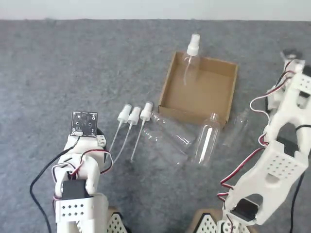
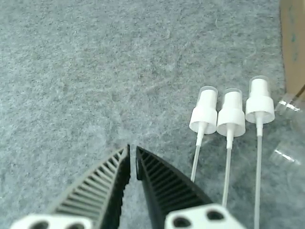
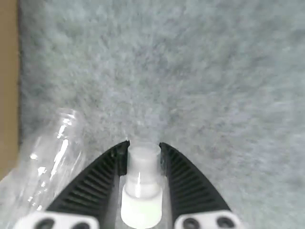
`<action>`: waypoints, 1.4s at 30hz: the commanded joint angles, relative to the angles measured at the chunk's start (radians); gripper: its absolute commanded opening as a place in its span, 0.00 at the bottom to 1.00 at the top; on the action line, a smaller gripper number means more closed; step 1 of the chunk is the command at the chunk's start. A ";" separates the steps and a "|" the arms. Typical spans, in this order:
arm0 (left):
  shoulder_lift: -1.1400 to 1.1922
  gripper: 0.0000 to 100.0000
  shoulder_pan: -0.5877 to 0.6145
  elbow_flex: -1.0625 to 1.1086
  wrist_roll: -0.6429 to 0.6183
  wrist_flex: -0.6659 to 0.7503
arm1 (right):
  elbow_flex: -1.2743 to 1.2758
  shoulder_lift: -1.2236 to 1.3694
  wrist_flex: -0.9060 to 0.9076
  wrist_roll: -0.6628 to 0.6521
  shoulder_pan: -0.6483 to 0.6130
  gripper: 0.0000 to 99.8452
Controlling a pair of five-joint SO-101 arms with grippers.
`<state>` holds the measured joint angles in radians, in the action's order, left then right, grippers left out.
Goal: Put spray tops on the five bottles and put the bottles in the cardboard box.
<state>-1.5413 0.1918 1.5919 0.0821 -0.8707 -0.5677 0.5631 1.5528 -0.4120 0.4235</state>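
My left gripper [image 2: 132, 150] hovers over the grey carpet, shut with nothing in it. Three white spray tops [image 2: 231, 114] with long dip tubes lie side by side just beside it, also seen in the high view as spray tops [image 1: 135, 114]. My right gripper [image 3: 143, 145] is shut on a white spray top [image 3: 141, 183], with a clear bottle [image 3: 45, 157] lying close beside it. Several clear bottles [image 1: 208, 137] without tops lie in front of the cardboard box [image 1: 228, 92]. One bottle with a spray top [image 1: 191, 58] leans in the box's far corner.
The left arm [image 1: 80, 179] stands at the front left and the right arm [image 1: 284, 145] along the right side. Open grey carpet stretches across the far left. The box's brown edge [image 3: 7, 71] appears in the right wrist view.
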 commanded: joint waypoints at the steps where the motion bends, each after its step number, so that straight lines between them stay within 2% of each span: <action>1: -0.015 0.01 -0.002 -0.005 0.006 0.026 | -0.219 -0.007 0.134 0.011 -0.015 0.02; 4: -0.015 0.01 -0.002 -0.005 0.006 0.026 | -0.356 -0.007 0.237 0.008 -0.015 0.02; 7: -0.015 0.01 -0.002 -0.007 0.006 0.026 | -0.425 -0.008 0.246 0.008 -0.010 0.02; 13: -0.015 0.01 -0.002 -0.007 0.006 0.026 | -0.393 -0.004 0.243 0.012 -0.018 0.02; 19: -0.015 0.01 -0.002 -0.007 0.006 0.026 | -0.390 -0.018 0.245 0.048 -0.094 0.02; 30: -0.015 0.01 -0.002 -0.007 0.006 0.026 | -0.387 -0.064 0.246 0.210 -0.401 0.02; 42: -0.015 0.01 -0.002 -0.007 0.006 0.026 | -0.391 -0.051 0.239 0.419 -0.871 0.02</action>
<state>-1.5413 0.1933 1.5919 0.0821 -0.8707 -0.9237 0.5631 1.7553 -0.0422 -0.3452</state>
